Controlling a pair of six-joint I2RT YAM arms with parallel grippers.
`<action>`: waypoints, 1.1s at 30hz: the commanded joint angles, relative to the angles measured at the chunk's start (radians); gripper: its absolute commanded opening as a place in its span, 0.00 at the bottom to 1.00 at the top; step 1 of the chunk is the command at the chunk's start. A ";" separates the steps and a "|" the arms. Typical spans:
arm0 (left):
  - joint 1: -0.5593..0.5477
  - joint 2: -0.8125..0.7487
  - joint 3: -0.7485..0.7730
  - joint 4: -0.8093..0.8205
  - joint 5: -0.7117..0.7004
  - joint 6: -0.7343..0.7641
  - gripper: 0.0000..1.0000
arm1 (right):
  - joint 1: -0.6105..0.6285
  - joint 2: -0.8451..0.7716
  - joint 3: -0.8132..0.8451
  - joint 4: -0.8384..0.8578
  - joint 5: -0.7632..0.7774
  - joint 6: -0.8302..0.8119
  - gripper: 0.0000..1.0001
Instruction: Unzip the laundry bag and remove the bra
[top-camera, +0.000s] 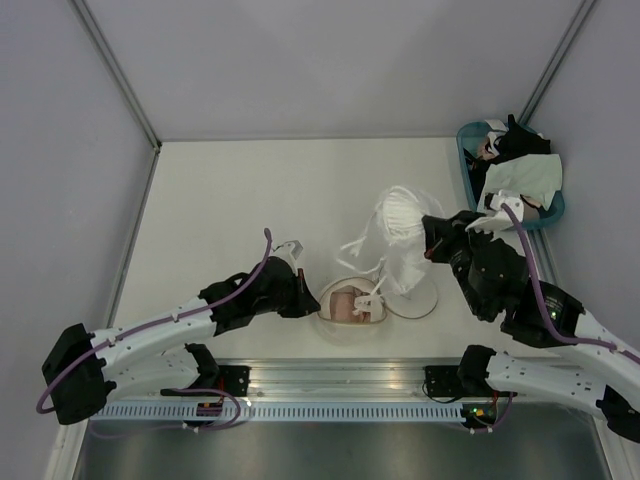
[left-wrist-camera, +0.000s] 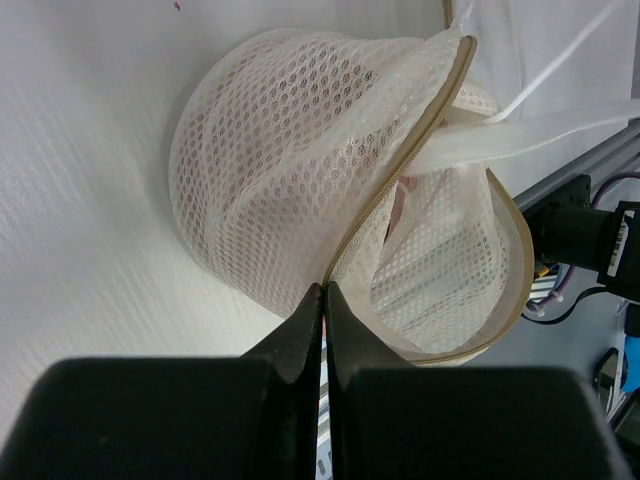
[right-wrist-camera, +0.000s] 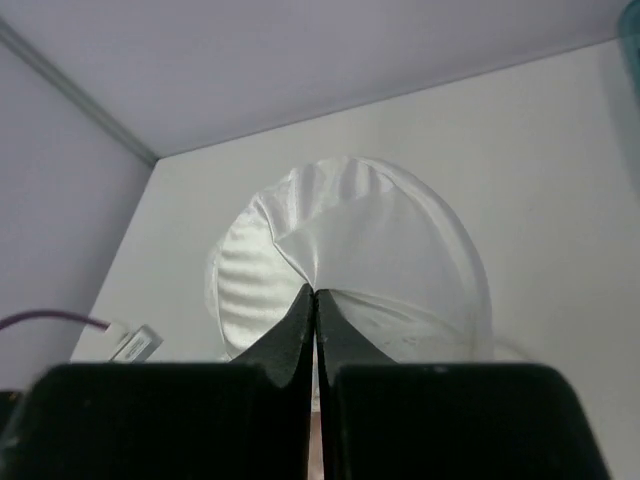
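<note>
You have two black grippers, the left gripper and the right gripper. At the left gripper's tips: one round cream-white mesh laundry bag. At the right gripper's tips: one pale satin bra. Beyond the right gripper: one teal plastic basket, one white-and-pale-green cloth, one black garment.

At the upper right of my overhead view I see a teal basket at the right edge of the white table. A black garment lies heaped inside it, and a white-and-pale-green cloth drapes over it. A metal rail runs along the bottom
</note>
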 joint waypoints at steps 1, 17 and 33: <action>-0.006 -0.025 -0.001 0.010 -0.006 -0.030 0.02 | -0.002 0.076 0.111 0.048 0.375 -0.161 0.01; -0.006 -0.208 -0.027 -0.048 0.047 -0.042 0.02 | -0.672 0.664 0.755 -0.050 -0.030 -0.301 0.00; -0.006 -0.254 -0.009 -0.108 0.065 -0.057 0.02 | -1.188 1.171 1.373 -0.009 -0.293 -0.266 0.00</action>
